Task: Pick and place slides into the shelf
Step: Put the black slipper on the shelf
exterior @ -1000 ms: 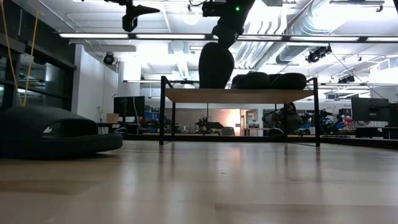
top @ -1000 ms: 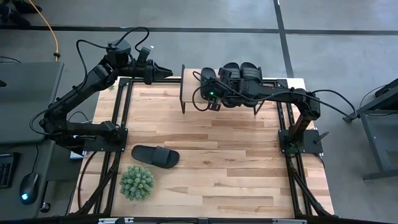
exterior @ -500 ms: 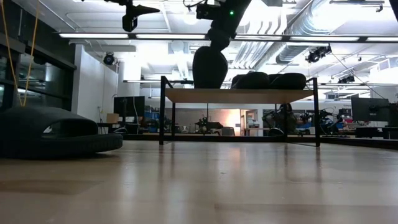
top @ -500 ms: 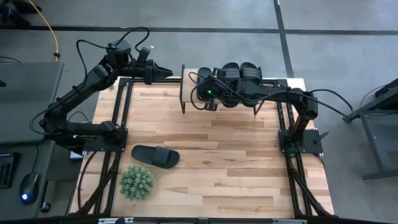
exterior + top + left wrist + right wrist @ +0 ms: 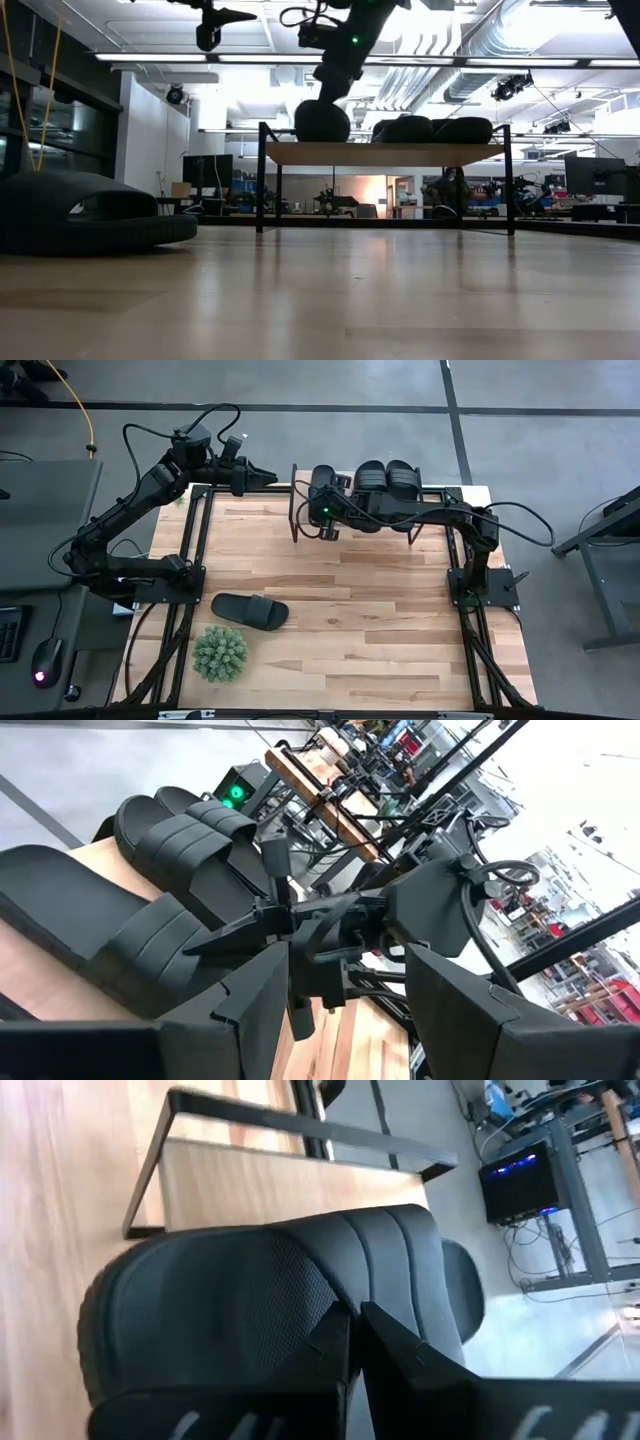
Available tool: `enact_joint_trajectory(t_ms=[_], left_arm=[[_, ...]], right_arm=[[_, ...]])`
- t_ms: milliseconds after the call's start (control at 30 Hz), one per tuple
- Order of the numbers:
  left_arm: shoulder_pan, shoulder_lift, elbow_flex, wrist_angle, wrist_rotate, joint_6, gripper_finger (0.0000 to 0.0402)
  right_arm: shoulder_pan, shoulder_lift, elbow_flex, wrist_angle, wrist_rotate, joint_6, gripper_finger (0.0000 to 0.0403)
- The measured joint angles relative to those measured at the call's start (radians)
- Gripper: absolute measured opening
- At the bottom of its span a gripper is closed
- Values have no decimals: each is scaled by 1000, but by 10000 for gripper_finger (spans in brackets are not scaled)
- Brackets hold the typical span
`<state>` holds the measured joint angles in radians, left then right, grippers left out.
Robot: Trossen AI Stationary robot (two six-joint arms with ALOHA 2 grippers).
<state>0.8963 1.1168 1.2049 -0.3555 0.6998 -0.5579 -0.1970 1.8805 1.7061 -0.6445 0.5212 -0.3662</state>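
Note:
My right gripper (image 5: 322, 500) is shut on a black slide (image 5: 322, 482) over the left part of the shelf (image 5: 300, 492), a low rack with a wood plank top at the table's far edge. In the low view the slide (image 5: 322, 120) sits at the plank top (image 5: 420, 152); I cannot tell if it touches. Two more slides (image 5: 385, 476) lie side by side on the shelf to its right. Another slide (image 5: 250, 610) lies sole down on the table at the near left. My left gripper (image 5: 270, 477) is open and empty in the air by the shelf's left end. My right gripper pinches the slide's wide strap (image 5: 325, 1295) between its two fingers (image 5: 400, 1350), at the strap's edge. The fingers come from the table's right side, slanting down toward the left edge. The slide hangs below and beyond the fingers, low over the shelf's plank (image 5: 250, 1180).
A green spiky plant (image 5: 220, 652) stands near the table's front left corner, next to the lone slide (image 5: 90, 210). Black frame rails run along the table's left and right edges. The middle of the wooden tabletop (image 5: 370, 610) is bare.
My right gripper has gone toward the table's left edge along the shelf and down, still shut on the slide. The slide has come away from the two resting slides, dropped to the plank's height and tipped from hanging upright toward level.

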Motion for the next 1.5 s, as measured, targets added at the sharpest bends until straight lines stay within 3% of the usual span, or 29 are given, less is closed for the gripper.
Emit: enact_joint_trajectory(t_ms=[1267,1500], left_arm=[[0,0,0,-7,-12,3,186],[0,0,0,-9,-11,3,186]], right_arm=[[-13,8,0,148,-92,-78,0],[-13,22,0,164,-136,-80,39]])
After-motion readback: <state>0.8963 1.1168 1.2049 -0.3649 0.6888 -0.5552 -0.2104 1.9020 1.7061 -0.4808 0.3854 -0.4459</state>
